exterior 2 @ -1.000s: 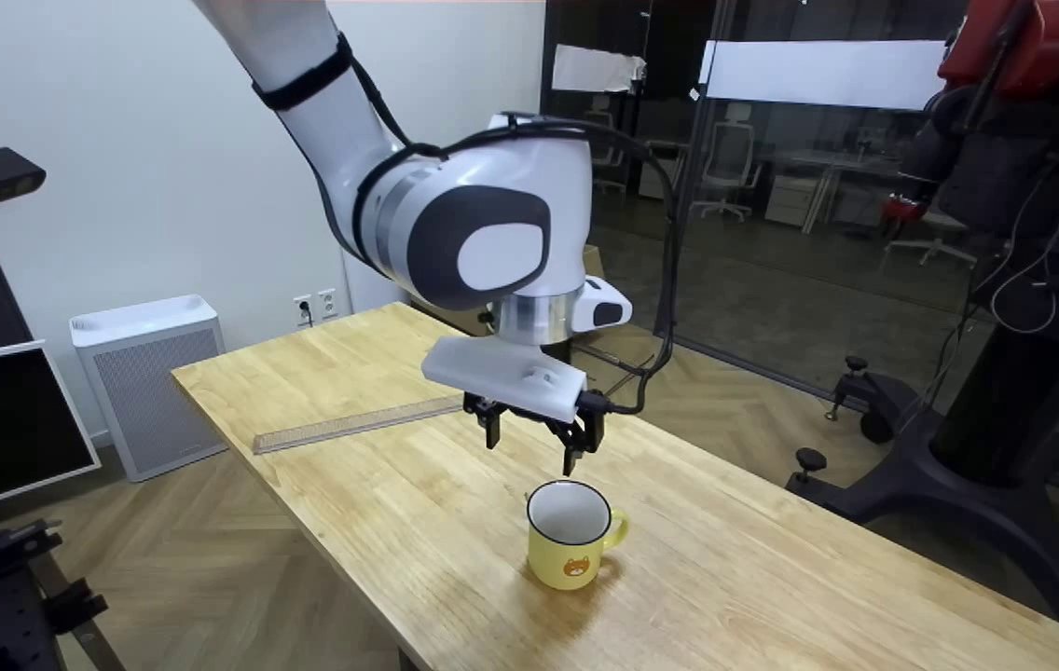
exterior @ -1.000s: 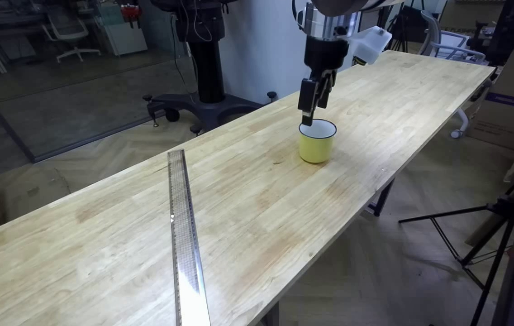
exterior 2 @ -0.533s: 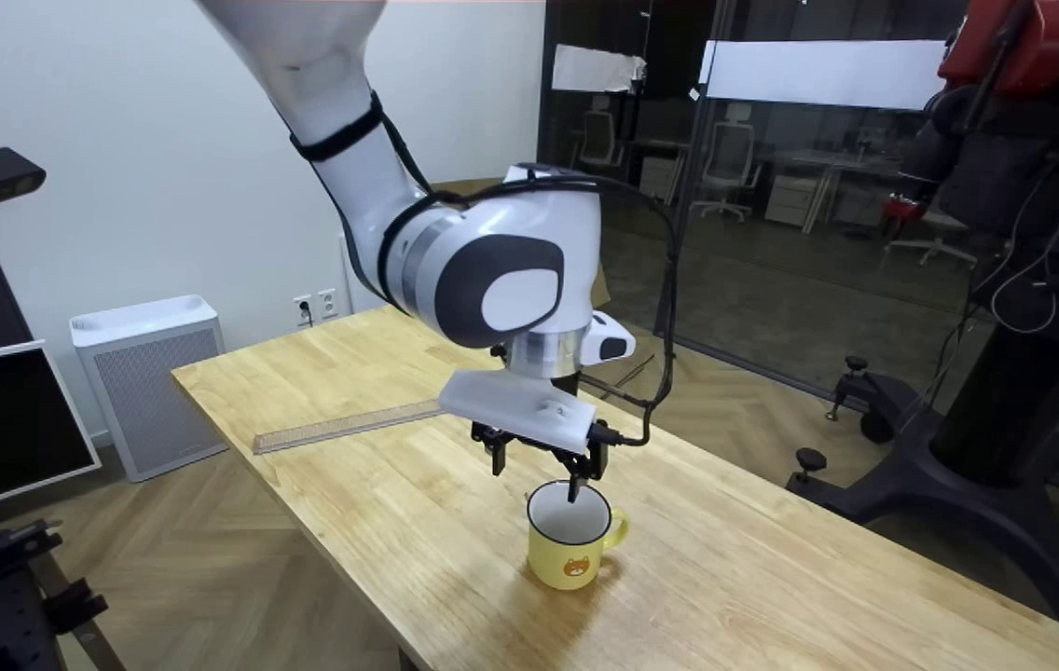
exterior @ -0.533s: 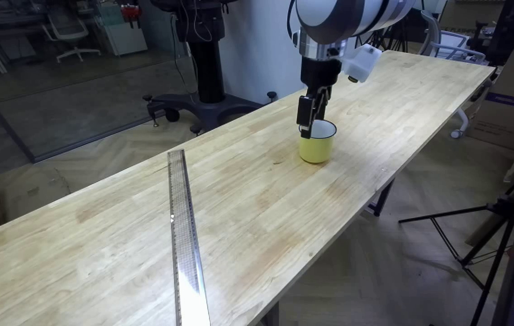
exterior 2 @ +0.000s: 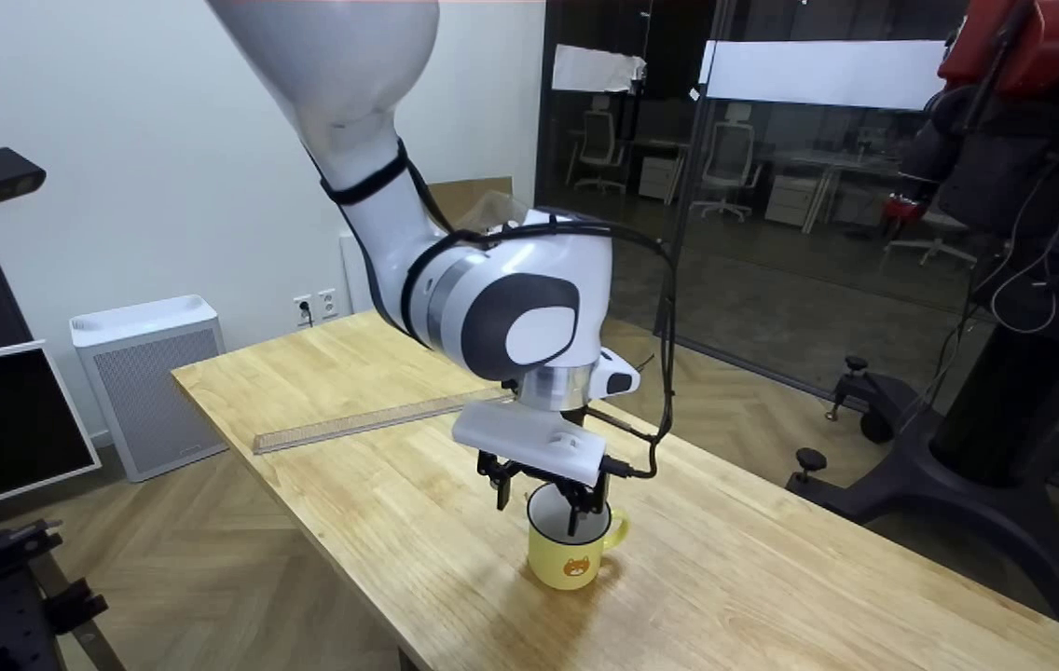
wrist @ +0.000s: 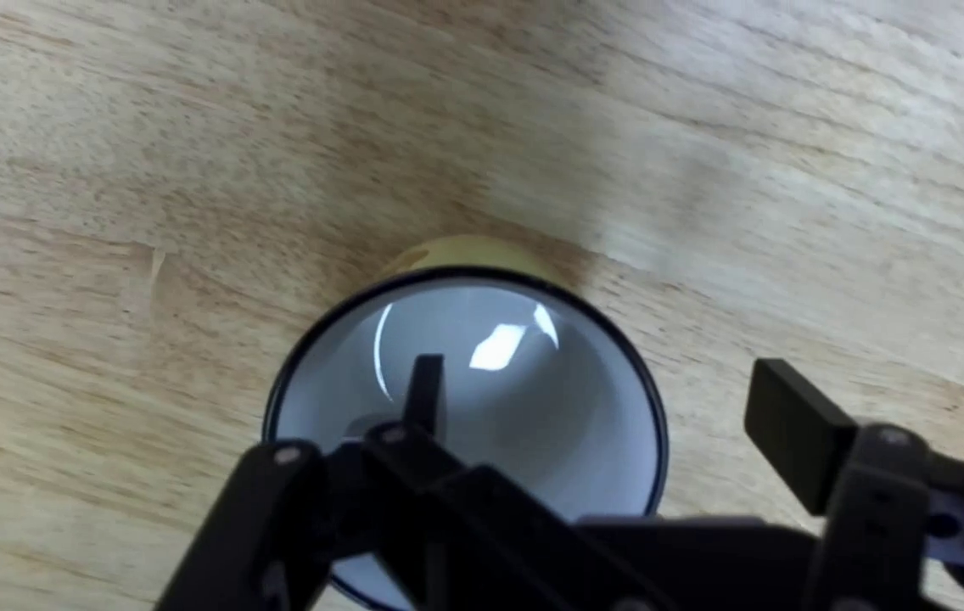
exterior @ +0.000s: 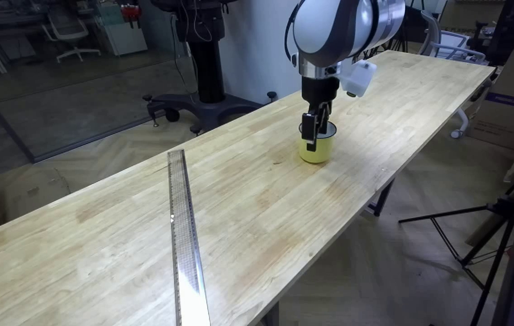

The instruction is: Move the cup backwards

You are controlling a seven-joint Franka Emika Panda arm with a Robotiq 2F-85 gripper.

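Observation:
The cup is short and yellow, with a white inside and dark rim. It stands upright on the wooden table in both exterior views. A yellow handle and a small orange animal print show on it. In the wrist view I look down into the cup. My gripper is open and straddles the cup's wall. In the wrist view, the gripper has one finger within the cup's mouth. The other finger is outside, apart from the rim.
A long clear ruler lies across the table, and also shows in an exterior view. The table's long edges drop to the floor. A black wheeled stand is beside the table. A white box-shaped appliance stands on the floor.
My gripper has come down from above the cup, so one finger is now inside its mouth and one outside. It has stayed open. The cup has not moved.

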